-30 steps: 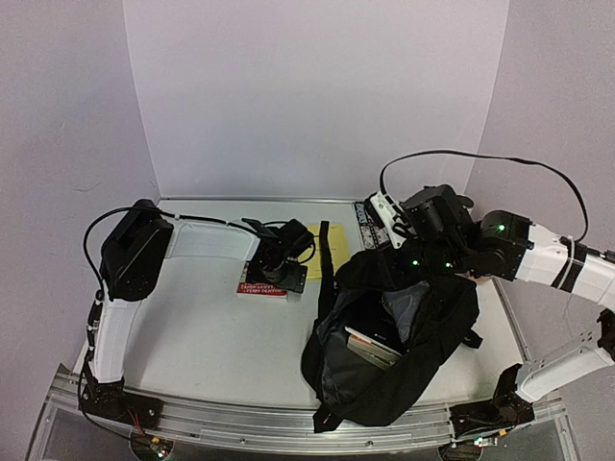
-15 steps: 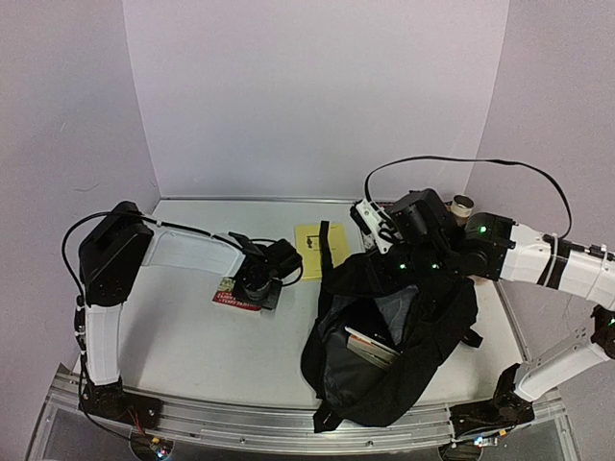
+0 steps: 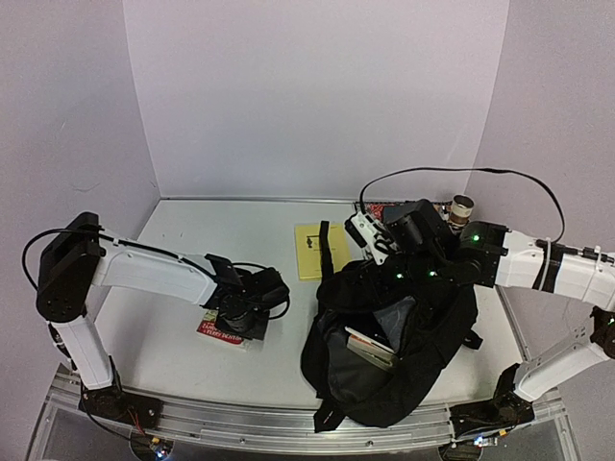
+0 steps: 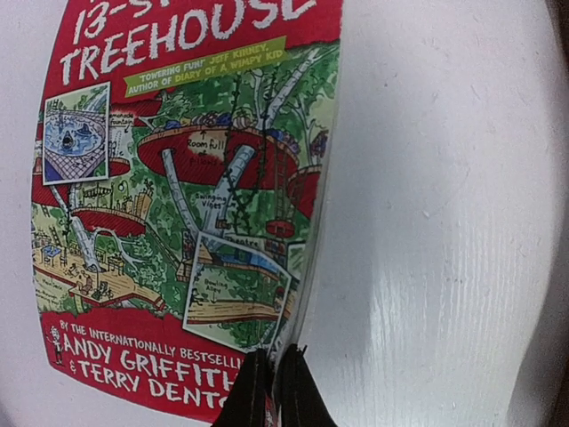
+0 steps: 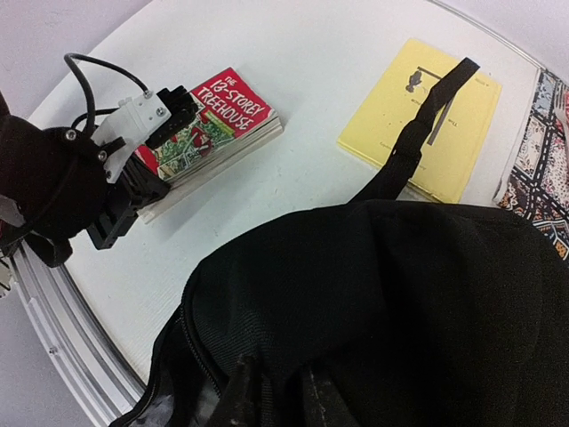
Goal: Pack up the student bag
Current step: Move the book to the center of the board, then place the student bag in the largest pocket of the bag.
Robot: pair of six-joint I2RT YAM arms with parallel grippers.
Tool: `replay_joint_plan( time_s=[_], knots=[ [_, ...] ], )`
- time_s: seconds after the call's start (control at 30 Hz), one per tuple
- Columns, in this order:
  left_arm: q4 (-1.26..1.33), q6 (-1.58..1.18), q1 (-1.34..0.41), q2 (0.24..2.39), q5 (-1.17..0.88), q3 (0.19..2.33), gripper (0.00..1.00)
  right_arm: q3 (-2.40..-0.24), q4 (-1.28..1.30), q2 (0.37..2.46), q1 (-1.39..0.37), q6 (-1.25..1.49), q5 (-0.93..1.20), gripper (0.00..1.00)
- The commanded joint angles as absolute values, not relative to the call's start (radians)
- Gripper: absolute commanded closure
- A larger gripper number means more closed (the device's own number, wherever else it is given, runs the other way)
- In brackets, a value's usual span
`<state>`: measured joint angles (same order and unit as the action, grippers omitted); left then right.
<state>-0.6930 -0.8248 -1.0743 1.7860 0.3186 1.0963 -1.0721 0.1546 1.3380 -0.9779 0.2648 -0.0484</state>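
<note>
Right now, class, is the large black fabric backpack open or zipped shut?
Open. The large black fabric backpack gapes at its mouth in the top view, showing a book inside.

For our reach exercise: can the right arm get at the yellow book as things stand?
Probably yes: the yellow book lies near the right hand, only a strap of the student bag across it.

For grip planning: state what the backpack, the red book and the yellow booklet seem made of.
Student bag: soft matte black fabric; it sags and creases.
Red book: paper, cover probably glossy card; stacked page edges show.
Yellow booklet: thin matte paper or card; lies flat, no sheen.
</note>
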Motion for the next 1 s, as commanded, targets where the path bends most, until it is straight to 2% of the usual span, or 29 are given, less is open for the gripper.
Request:
replay_joint_plan(
  time_s=[0.0,0.13,0.3,0.6,0.97],
  knots=[
    [-0.741,-0.88,-1.079,1.698,0.245,1.079,1.0,-1.107,0.149,1.3,-0.979,0.266,-0.034,0.69],
    [-0.739,-0.879,-1.08,1.644,0.257,1.097,1.0,-1.16,0.153,1.282,-0.979,0.276,-0.055,0.44],
    [-0.738,-0.878,-1.08,1.603,0.277,1.124,1.0,-1.236,0.152,1.305,-0.979,0.31,-0.07,0.27],
    [-0.727,-0.893,-1.08,1.556,0.322,1.14,1.0,-1.349,0.123,1.332,-0.979,0.333,-0.166,0.13],
    [-0.609,-0.9,-1.08,1.495,0.317,1.094,1.0,-1.279,0.014,1.488,-0.979,0.565,-0.1,0.13]
  ],
)
